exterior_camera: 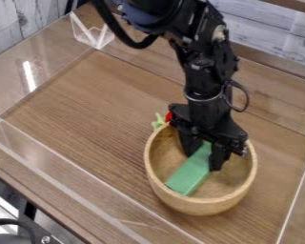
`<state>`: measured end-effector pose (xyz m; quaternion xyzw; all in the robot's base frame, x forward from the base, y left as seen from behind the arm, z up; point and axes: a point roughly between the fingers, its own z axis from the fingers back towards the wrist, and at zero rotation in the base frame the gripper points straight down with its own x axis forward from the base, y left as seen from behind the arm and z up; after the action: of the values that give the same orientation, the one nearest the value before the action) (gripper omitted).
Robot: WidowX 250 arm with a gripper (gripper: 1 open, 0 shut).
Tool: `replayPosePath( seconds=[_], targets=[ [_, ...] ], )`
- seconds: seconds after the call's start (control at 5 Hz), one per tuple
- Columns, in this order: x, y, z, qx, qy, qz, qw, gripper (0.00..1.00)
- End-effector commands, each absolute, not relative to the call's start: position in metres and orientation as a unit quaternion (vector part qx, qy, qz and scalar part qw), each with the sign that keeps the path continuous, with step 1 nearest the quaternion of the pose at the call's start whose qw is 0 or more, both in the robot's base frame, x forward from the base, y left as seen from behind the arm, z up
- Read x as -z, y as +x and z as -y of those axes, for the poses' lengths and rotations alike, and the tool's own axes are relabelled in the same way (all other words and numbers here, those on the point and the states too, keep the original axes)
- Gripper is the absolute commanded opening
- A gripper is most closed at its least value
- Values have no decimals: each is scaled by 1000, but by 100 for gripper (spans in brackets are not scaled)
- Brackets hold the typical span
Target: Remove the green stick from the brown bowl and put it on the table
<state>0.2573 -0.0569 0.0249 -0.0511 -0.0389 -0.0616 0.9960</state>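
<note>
The brown bowl sits on the table at the front right. Inside it the green stick lies slanted, its lower end against the near-left wall. My gripper points straight down into the bowl, with its black fingers closed on the stick's upper end. That upper end is hidden behind the fingers.
A small red round object with a green stem lies just behind the bowl's left rim, partly hidden by the gripper. Low clear acrylic walls border the table. A clear folded stand sits at the back left.
</note>
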Motion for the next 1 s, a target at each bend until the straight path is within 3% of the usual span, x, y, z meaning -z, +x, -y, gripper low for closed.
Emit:
replayPosePath(
  seconds=[0.0,0.8],
  targets=[
    [-5,255,46,56,-45,19,997,0],
    [-13,250,31,62,-47,15,997,0]
  ],
)
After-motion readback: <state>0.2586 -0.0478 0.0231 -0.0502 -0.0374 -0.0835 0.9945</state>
